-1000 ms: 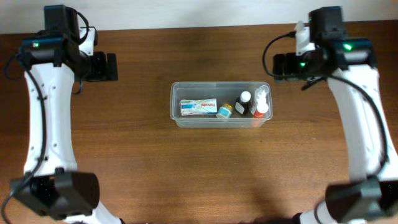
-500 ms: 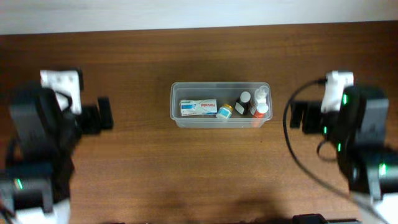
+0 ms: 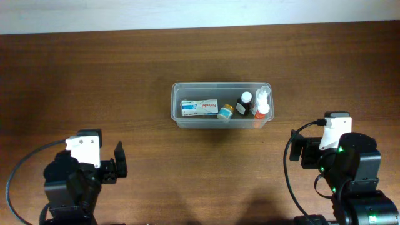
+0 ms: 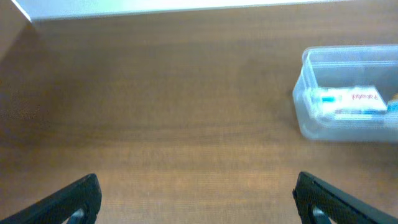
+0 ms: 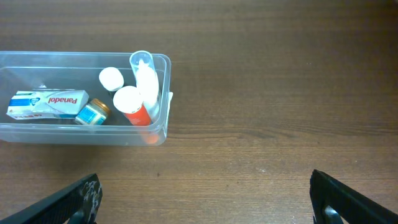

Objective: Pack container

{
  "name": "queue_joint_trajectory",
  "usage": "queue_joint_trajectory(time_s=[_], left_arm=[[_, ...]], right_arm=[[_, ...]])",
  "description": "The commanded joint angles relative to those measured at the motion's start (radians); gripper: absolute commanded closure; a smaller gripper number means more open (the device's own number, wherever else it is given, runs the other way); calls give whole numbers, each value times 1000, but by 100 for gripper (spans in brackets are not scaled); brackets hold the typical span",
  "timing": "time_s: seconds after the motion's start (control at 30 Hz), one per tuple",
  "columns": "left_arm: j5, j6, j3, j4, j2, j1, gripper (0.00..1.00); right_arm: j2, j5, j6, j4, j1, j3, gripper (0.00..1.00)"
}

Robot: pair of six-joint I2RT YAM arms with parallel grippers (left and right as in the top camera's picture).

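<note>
The clear container (image 3: 222,85) stands at the table's middle. It holds a white Panadol box (image 3: 199,107), a small yellow-lidded jar (image 3: 225,110), a dark bottle with a white cap (image 3: 244,103), an orange bottle (image 3: 262,112) and a clear spray bottle (image 3: 263,95). My left gripper (image 3: 120,160) is open and empty near the front left, well away from the container (image 4: 309,118). My right gripper (image 3: 299,150) is open and empty near the front right. The right wrist view shows the container (image 5: 81,135) with the box (image 5: 48,103) and the orange bottle (image 5: 134,107), and bare wood between the fingers (image 5: 205,193).
The table is brown wood (image 3: 200,169). Its far edge meets a white wall (image 4: 186,5). Both arm bases sit at the front corners. Nothing lies between the left fingers (image 4: 198,193).
Both arms have swung back from the far side of the table to the near side, away from the container. The container and its contents have not moved.
</note>
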Motion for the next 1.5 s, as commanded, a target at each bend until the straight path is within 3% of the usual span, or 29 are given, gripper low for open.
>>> queue_joint_trajectory(time_s=[0.0,0.57,0.8,0.97,1.17,1.47], left_arm=[[8,16,-9,-41,-3,2,1],[8,16,-9,-66,-3,2,1],[8,16,-10,-65,-3,2,1],[8,16,-9,-66,-3,2,1],[8,16,-9,-66,-3,2,1],[8,16,-9,-66,-3,2,1]], right_arm=[[10,19,14,3,-1,-5,2],[105,19,3,-29,0,-6,2],[-11,20,2,-68,0,-14,2],[-273,19,-1,97,0,-153,2],[-612,-29,0,404,0,-496,2],[-659,-57,-59,957,26,-821,2]])
